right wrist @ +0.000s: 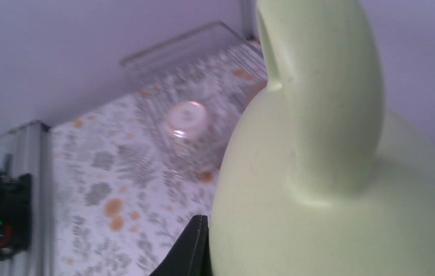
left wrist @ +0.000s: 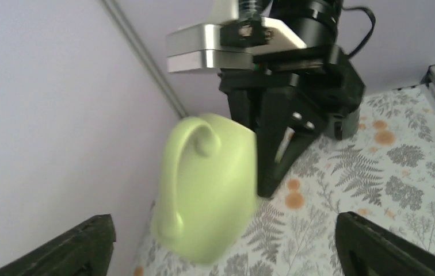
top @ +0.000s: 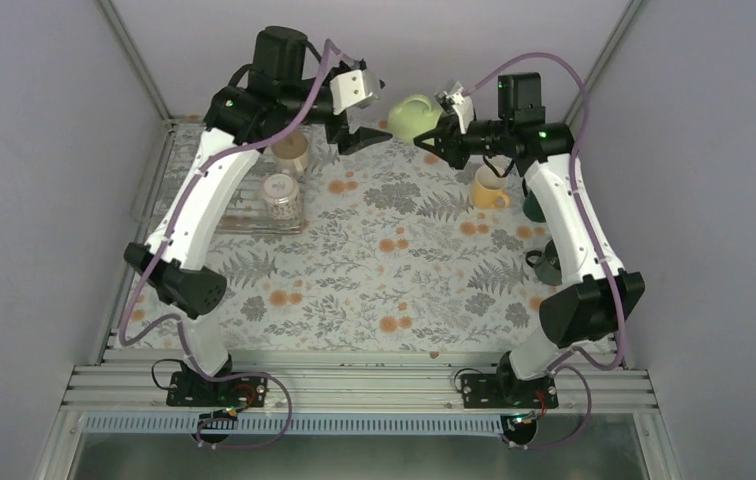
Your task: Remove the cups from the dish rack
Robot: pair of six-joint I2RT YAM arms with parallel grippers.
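My right gripper (top: 432,140) is shut on the pale green mug (top: 413,115) and holds it in the air over the far middle of the table. The mug fills the right wrist view (right wrist: 342,172), where one finger (right wrist: 195,247) presses on its side. My left gripper (top: 362,138) is open and empty just left of the mug. In the left wrist view the mug (left wrist: 209,190) hangs between and beyond my spread fingertips (left wrist: 88,241). The dish rack (top: 244,205) lies at the far left and holds the cream mug (top: 291,150) and the patterned mug (top: 279,195).
The yellow mug (top: 489,190) stands on the flowered cloth by the right arm. A dark green mug (top: 531,207) shows partly behind that arm, and another dark object (top: 546,265) sits lower beside it. Grey walls close in the table at the back and on both sides.
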